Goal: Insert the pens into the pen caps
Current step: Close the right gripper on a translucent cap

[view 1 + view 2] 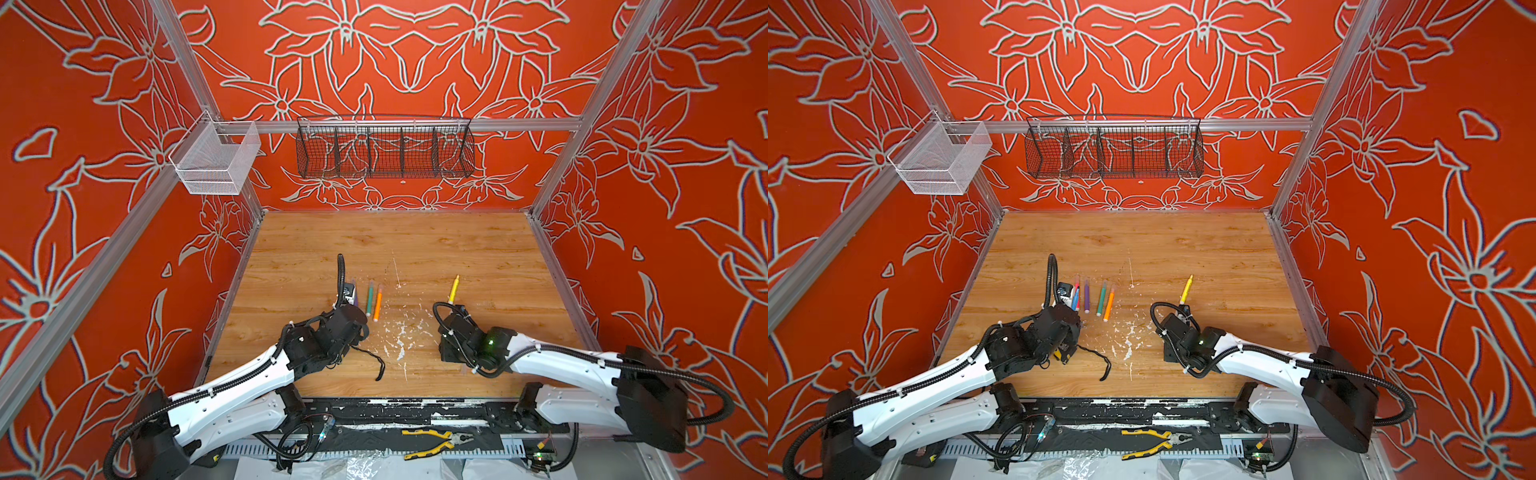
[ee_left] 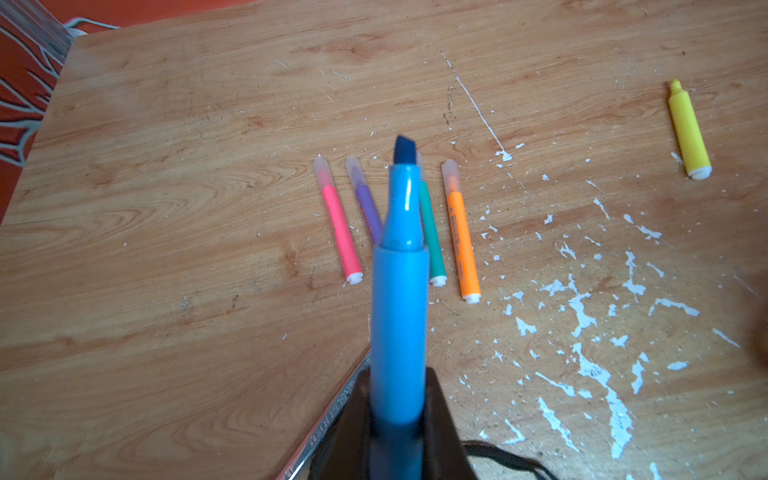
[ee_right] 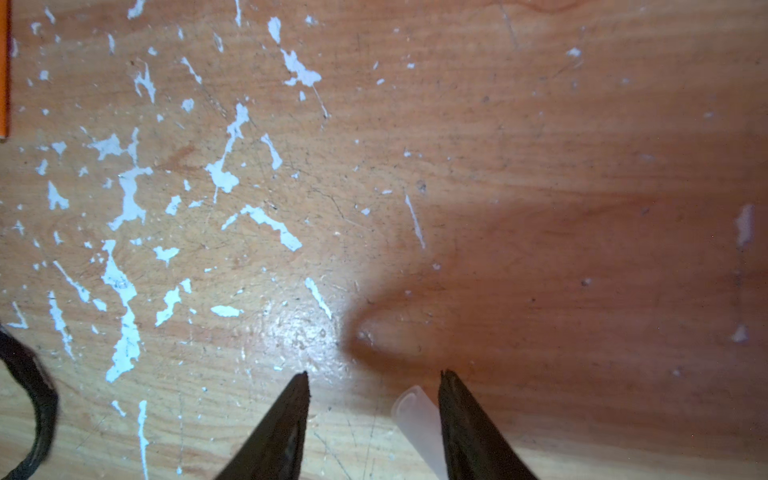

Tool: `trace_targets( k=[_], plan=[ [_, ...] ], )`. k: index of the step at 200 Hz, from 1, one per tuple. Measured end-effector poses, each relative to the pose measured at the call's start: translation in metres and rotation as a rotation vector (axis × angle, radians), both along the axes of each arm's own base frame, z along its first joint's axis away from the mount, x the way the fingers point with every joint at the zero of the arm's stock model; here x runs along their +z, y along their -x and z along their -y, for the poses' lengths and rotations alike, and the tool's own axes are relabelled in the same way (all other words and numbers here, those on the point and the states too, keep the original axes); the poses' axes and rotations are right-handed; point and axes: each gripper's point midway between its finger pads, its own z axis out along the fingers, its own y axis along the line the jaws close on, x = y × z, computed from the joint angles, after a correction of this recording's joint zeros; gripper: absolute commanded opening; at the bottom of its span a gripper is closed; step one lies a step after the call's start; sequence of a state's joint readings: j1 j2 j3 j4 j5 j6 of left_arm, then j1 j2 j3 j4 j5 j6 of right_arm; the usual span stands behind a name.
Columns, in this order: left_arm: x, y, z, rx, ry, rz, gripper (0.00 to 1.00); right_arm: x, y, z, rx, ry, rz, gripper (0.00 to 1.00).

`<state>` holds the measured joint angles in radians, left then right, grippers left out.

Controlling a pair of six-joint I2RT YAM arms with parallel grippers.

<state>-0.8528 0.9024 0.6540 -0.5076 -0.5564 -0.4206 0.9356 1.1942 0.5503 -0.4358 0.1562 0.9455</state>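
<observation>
Right wrist: clear cap [image 3: 417, 428] between fingers [image 3: 465, 436]

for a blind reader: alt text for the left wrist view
The left tool holds an uncapped blue pen, chisel tip pointing over a wooden table. Beyond lie a pink pen, purple pen, teal pen and orange pen, side by side in clear caps; an uncapped yellow pen lies apart.

Right tool [image 3: 374, 376] over a clear pen cap [image 3: 415, 419]
Jaws apart; cap lies on the counter [image 3: 540, 166] between them, close against one jaw
</observation>
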Motion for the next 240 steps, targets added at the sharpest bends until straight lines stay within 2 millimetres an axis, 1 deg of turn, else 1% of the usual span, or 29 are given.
trace_targets(
  k=[42,79,105,127,153,211,240],
  plan=[
    [0.000,0.000,0.000,0.000,0.000,0.000,0.00,-0.001,0.009,0.008,0.034,0.072,-0.022,0.52],
    [0.000,0.000,0.000,0.000,0.000,0.000,0.00,-0.007,0.013,0.007,0.066,0.133,-0.054,0.50],
    [0.000,0.000,0.000,0.000,0.001,0.001,0.00,-0.017,0.015,0.009,0.086,0.189,-0.086,0.41],
    [0.000,0.000,0.000,0.000,0.001,0.001,0.00,-0.016,0.013,0.003,0.097,0.199,-0.083,0.37],
    [0.000,0.000,0.000,0.000,0.001,0.001,0.00,-0.016,0.013,0.003,0.102,0.208,-0.079,0.33],
    [0.000,0.000,0.000,0.000,0.001,0.001,0.00,-0.016,0.015,0.003,0.105,0.215,-0.076,0.33],
    [0.000,0.000,0.000,0.000,0.001,0.001,0.00,-0.015,0.019,0.004,0.109,0.222,-0.080,0.35]
  ],
)
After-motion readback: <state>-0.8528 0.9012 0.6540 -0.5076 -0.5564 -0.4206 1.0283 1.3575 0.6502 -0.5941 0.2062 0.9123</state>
